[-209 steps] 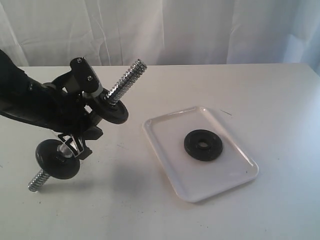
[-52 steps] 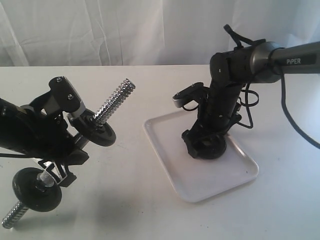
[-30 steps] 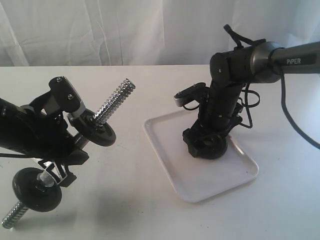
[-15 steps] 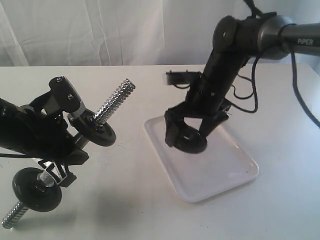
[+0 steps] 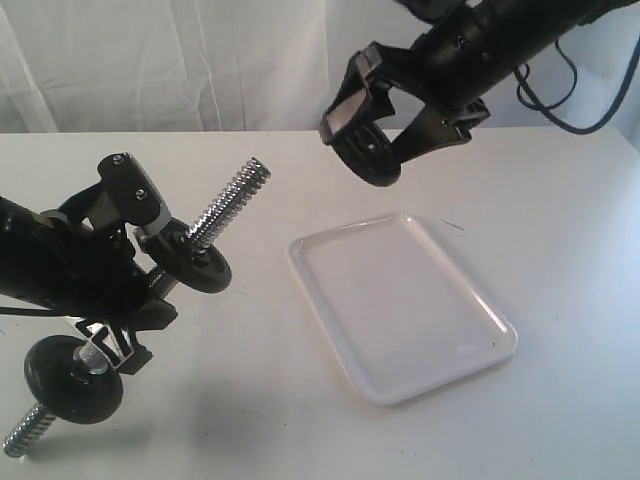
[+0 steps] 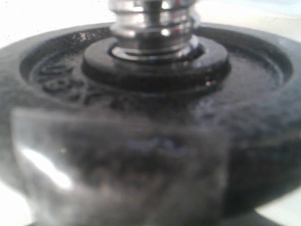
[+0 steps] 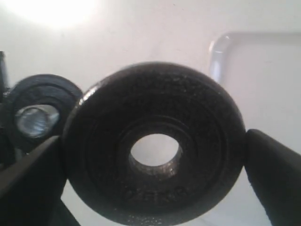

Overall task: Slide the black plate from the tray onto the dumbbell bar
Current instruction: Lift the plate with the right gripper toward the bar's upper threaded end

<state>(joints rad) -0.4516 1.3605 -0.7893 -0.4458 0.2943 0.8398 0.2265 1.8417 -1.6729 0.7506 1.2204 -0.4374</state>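
My right gripper (image 5: 372,150) is shut on the black plate (image 5: 365,156), held by its rim high above the table, behind the white tray (image 5: 400,305). In the right wrist view the black plate (image 7: 155,143) fills the frame between both fingers (image 7: 275,176), its central hole showing. My left gripper (image 5: 140,275) is shut on the dumbbell bar (image 5: 228,207), which tilts up to the right, its threaded end free. Two black discs (image 5: 190,262) with chrome hubs sit on the bar. The left wrist view shows one disc (image 6: 150,117) and the chrome bar (image 6: 153,21) close up.
The white tray lies with nothing on it, right of the middle of the white table (image 5: 560,200). A white curtain (image 5: 200,60) hangs behind. The right arm's cables (image 5: 560,90) hang at the upper right. A corner of the tray (image 7: 225,47) shows behind the plate.
My right gripper has lifted the black plate off the tray and carried it up and back, turning it on edge. The left arm and the bar have moved a little.
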